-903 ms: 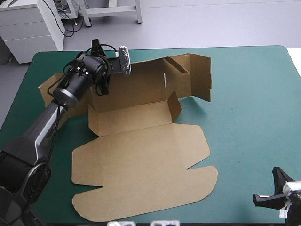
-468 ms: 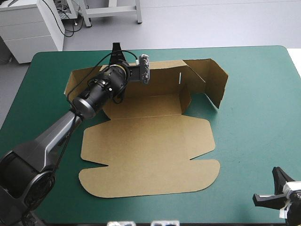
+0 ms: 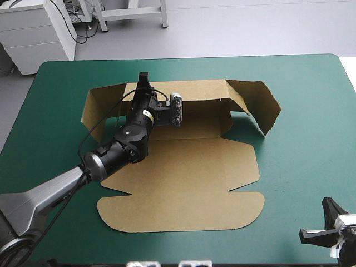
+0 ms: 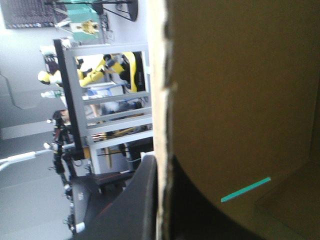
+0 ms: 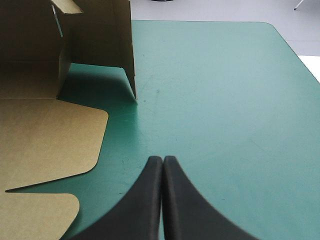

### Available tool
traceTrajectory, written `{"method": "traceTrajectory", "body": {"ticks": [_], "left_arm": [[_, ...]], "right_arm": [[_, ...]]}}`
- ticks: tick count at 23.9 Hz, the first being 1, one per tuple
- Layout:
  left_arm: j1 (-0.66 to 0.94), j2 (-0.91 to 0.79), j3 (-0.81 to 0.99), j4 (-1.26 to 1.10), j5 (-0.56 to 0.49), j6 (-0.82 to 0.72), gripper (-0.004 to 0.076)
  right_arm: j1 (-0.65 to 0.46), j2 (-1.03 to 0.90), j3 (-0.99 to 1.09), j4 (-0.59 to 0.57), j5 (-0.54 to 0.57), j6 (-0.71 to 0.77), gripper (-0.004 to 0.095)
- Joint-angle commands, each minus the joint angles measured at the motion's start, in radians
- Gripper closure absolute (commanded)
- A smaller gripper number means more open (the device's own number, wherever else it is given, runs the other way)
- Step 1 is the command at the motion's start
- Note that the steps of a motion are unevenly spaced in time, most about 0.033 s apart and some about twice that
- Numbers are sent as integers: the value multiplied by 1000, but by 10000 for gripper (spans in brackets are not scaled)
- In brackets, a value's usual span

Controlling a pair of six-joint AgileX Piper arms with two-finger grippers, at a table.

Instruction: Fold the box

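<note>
- Teal-green cover (image 3: 311, 167) surrounds your right gripper (image 5: 163, 161), which sits at the near corner with its black fingers pressed together, well apart from the box (image 3: 183, 211).
- Ahead of it and to its left, the lid panel (image 3: 183, 167) lies flat.
- Farther on, your left gripper (image 3: 143, 80) pinches the top edge of the raised back wall (image 3: 194, 92); the side flaps (image 3: 261, 108) on either side of it stand untucked.
- Folding looks barely begun: you have yet to tuck the walls.
- Grey floor (image 3: 250, 28) lies beyond the far edge.

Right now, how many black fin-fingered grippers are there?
2. The left gripper pinches the raised far wall of the brown board box; the right gripper, shut, is over the teal-green cover at its near right corner.
</note>
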Motion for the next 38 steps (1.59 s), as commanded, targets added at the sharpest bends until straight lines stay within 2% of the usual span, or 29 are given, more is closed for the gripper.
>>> {"method": "traceTrajectory", "body": {"ticks": [1, 3, 5, 11, 14, 23, 30, 32, 34, 38], "left_arm": [[-10, -59, 52, 269, 19, -204, 731], [-10, -53, 105, 405, 57, -327, 731], [-10, -48, 126, 422, 65, -372, 731], [-10, -43, 131, 421, 79, -379, 731], [-10, -43, 131, 421, 83, -379, 731], [-10, -43, 117, 421, 77, -363, 731], [20, -43, 117, 421, 8, -341, 731], [40, -43, 117, 421, -8, -341, 731], [54, -43, 117, 421, -11, -341, 731], [70, -42, 117, 421, -18, -325, 731]], "right_arm": [[-5, -21, -27, -10, -73, -3, 927], [-5, -21, -27, -10, -73, -3, 927], [-5, -21, -27, -10, -73, -3, 927], [-5, -21, -27, -2, -75, -3, 927], [-5, 1, -31, 89, -158, 1, 927], [-5, 406, -134, 142, -157, -20, 926], [-5, 513, -148, 165, -157, -20, 926], [-5, 514, -148, 180, -199, -22, 926], [-5, 524, -161, 214, -244, -22, 925], [-5, 628, -280, 318, -244, -111, 925]]}}
